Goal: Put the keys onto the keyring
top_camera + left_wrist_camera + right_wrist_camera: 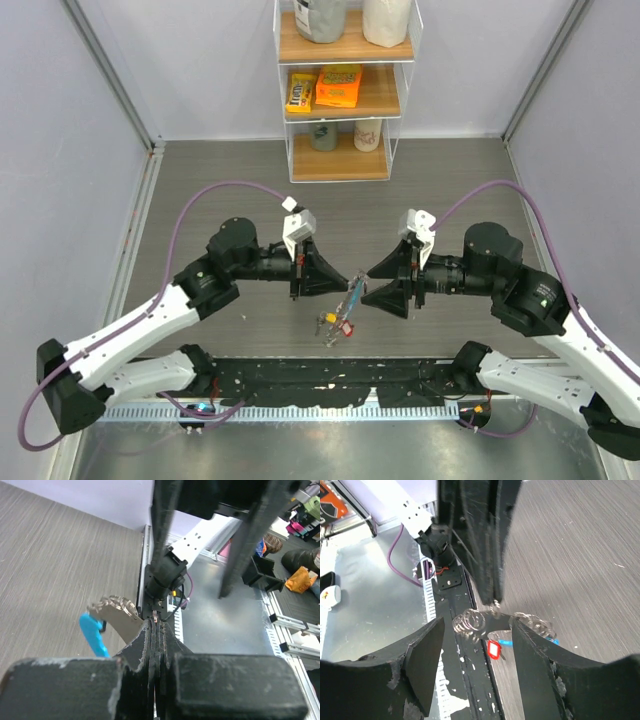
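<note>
Showing one keyring (355, 292), two keys (346, 325)

live now: the keyring (117, 609), a thin silvery loop of jagged wire with a blue crescent tag (93, 635), is pinched at the tip of the left gripper (350, 282), and the keys (335, 324), tiny, one with a red tag (493, 649) and one yellow, bunch just nearside of it.
</note>
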Available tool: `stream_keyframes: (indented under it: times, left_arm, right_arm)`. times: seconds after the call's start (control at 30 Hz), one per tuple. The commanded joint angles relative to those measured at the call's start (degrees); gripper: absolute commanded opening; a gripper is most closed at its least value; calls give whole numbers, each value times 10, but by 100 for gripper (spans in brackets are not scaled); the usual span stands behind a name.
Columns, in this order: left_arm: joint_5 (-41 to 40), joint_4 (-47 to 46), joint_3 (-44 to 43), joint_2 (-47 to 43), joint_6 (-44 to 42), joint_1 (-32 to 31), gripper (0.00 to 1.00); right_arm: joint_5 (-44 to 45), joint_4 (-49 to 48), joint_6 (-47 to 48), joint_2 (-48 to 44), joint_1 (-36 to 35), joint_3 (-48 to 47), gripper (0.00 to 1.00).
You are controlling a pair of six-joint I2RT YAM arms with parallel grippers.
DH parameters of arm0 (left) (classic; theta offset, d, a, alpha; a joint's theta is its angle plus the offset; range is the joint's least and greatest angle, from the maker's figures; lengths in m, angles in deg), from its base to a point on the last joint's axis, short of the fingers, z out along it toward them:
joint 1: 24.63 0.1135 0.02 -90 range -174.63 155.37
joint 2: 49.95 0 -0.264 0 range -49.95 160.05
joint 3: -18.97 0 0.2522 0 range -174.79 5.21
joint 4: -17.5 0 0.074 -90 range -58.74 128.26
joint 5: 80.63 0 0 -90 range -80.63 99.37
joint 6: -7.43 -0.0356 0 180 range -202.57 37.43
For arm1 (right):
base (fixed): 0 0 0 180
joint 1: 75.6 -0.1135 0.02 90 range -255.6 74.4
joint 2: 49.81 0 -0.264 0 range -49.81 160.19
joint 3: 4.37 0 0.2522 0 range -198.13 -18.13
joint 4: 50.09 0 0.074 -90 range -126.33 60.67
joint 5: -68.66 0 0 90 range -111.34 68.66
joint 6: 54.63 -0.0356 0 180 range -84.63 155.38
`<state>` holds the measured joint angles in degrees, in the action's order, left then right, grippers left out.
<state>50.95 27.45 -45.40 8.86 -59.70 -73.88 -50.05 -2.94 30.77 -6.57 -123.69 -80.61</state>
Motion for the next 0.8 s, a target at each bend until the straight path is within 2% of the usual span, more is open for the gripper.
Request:
stream_keyframes:
  times: [0.0,0.4,0.77]
  left_arm:
    - [13,37,-10,-50,-22,-12,0]
    - [10,101,-40,-92,-32,-28,0]
    - [11,108,-47,-105,-23,-32,0]
  right_arm:
    - [-17,33,40,11,-6,-40,63]
    - [-116,17,34,50,-31,-81,62]
    - [-98,-12,28,77,-61,-74,61]
